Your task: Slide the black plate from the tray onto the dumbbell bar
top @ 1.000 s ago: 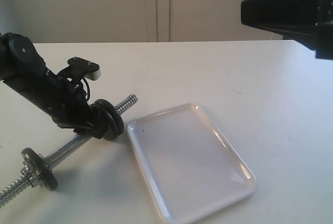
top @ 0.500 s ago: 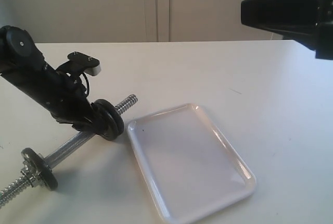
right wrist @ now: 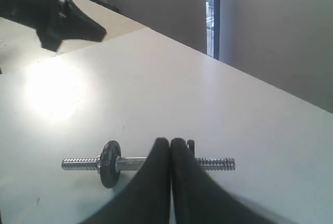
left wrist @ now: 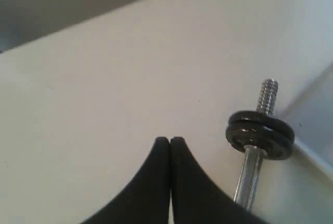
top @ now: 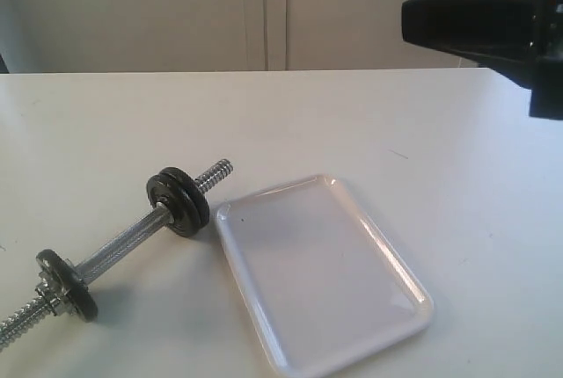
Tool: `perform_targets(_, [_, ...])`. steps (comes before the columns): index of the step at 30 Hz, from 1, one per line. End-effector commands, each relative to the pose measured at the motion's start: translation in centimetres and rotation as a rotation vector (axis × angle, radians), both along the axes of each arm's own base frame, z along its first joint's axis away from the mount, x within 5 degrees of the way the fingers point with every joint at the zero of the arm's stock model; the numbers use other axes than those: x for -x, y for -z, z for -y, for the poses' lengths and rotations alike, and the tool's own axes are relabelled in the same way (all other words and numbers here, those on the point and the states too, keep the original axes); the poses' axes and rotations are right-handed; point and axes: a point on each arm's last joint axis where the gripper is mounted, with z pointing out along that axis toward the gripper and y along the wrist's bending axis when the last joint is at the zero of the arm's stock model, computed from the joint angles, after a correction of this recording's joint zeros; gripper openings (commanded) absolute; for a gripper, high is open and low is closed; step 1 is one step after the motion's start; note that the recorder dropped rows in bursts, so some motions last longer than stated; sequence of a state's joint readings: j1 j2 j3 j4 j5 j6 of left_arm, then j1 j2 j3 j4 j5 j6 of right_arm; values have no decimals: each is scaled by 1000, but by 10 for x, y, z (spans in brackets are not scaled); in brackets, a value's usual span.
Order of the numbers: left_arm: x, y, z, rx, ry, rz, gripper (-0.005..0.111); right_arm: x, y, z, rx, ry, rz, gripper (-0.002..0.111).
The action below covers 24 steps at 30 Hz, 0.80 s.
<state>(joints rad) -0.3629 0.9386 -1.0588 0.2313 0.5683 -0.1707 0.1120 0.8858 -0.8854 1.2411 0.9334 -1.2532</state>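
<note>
On the white desk (top: 352,114), a glossy white rectangular plastic tray (top: 317,277) lies just beside a chrome steel dumbbell bar (top: 123,242). The small round black plate (top: 195,213) sits on the bar's tray-side end. Left pincer (left wrist: 170,141) and right pincer (right wrist: 170,141) hang pressed together, holding nothing.

White table (top: 396,114), dumbbell bar (top: 123,243) beside white tray (top: 317,272)

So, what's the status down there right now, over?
Left gripper shut, empty. Right gripper shut, empty. Black plate on dumbbell bar against another disc, off the tray. Nothing blocking.
</note>
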Motion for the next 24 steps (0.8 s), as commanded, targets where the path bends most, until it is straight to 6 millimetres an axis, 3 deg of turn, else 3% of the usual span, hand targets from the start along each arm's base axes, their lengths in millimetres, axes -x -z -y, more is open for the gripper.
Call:
perform_targets(1, [92,-20,-39,152,-87,198,0,25,-5,1,-3,16,120,0])
perform_targets(2, [112,-17,-47,183,-98,229,0,33,-4,5,2,65,161,0])
perform_targets(5, [144,-1,-61,239,-129,263,0,50,-1,17,-5,197,231,0])
perform_targets(9, [166,31,-69,276,-140,283,0,67,14,30,-32,328,281,0])
perform_targets(16, [147,90,-59,263,-131,187,0,52,50,42,-93,514,178,0])
perform_targets(24, [146,106,-55,284,-128,85,0,53,52,40,-98,496,154,0])
